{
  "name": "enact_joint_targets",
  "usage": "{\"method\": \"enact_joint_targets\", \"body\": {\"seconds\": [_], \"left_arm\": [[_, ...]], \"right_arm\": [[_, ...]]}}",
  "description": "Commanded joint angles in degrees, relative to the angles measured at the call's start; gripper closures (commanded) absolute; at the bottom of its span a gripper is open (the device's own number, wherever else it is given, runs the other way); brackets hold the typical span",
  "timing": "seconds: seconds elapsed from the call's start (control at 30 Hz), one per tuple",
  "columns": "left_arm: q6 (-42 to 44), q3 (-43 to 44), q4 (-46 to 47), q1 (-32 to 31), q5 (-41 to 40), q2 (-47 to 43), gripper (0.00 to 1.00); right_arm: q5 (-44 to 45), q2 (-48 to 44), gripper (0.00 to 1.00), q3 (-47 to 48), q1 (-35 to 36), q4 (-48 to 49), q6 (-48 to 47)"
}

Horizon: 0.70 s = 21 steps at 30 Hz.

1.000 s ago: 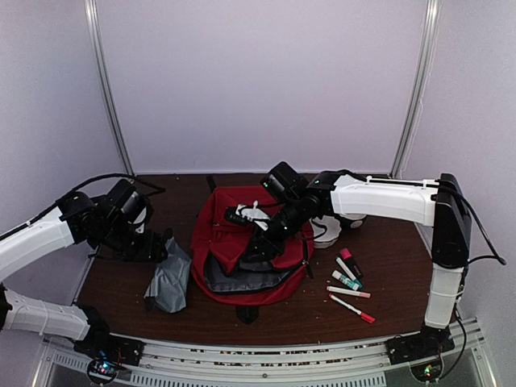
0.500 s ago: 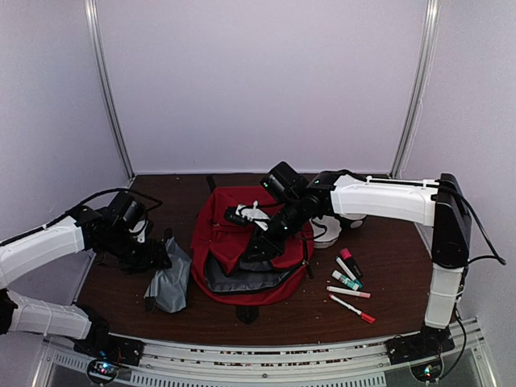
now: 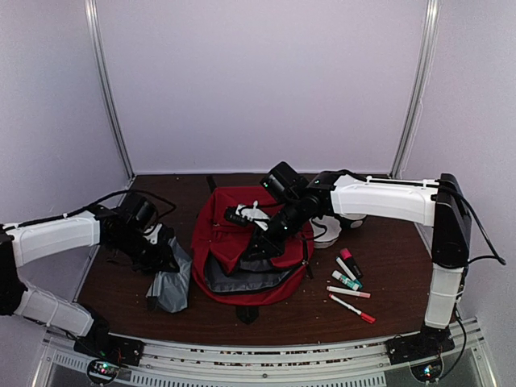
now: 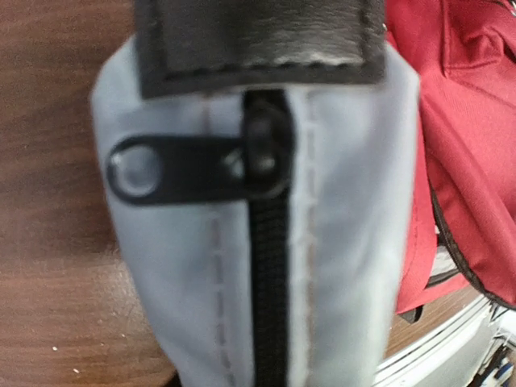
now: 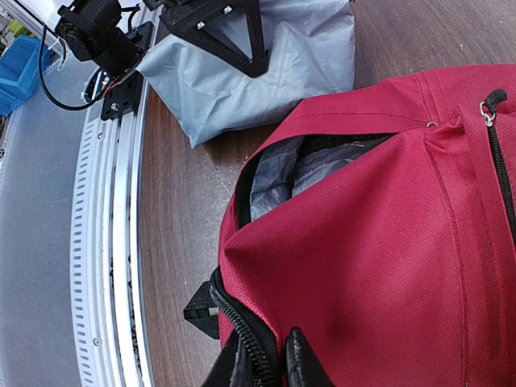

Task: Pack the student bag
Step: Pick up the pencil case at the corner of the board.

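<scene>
Red student bag sits open in the middle of the tabletop, with the right gripper pinched tight on its black zipper rim. Left gripper is down on the grey pouch near the left edge, can't tell if it's clamped.

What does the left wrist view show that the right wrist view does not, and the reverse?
Only left wrist: the black zipper pull on the soft grey fabric pouch. Only right wrist: the right gripper pinching the black zipper edge of the large red fabric backpack, its grey lining, and the left gripper at the pouch. Both: pouch, backpack, brown wooden table.
</scene>
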Motion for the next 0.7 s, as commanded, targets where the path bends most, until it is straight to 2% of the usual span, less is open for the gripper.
{"method": "enact_joint_targets", "body": {"seconds": [0.0,0.07,0.17,0.23,0.3,0.43,0.53,0.67], "left_arm": [[2.0,4.2,-2.4,0.3,-0.5,-0.2,0.73],[2.7,6.2,-5.6,0.3,-1.8,-1.6,0.87],[3.1,9.4,-10.5,0.4,-4.1,-4.4,1.00],[2.5,10.8,-12.0,0.3,-4.5,-6.9,1.00],[1.2,11.3,-11.9,0.2,-3.6,-9.6,1.00],[-1.0,10.9,-6.5,-1.1,-0.1,-16.1,1.00],[-4.6,11.1,1.5,-6.3,0.8,-19.1,1.00],[-9.5,12.1,6.4,-13.1,-0.8,-18.1,1.00]], "right_arm": [[-0.4,-1.2,0.86,1.2,-0.1,-0.2,0.4],[-0.5,-1.2,0.88,1.5,-0.2,-0.3,0.5],[-0.4,-0.8,0.95,2.6,-0.2,-1.0,0.6],[-0.2,-0.8,1.00,3.7,-0.2,-1.5,0.9],[0.2,-0.9,1.00,5.3,-0.2,-2.2,1.4],[2.3,-2.0,1.00,9.1,-0.1,-2.3,3.6],[5.2,-2.4,1.00,11.7,-0.2,-1.9,5.8],[9.3,-0.6,1.00,16.7,-0.2,-1.9,8.5]]}}
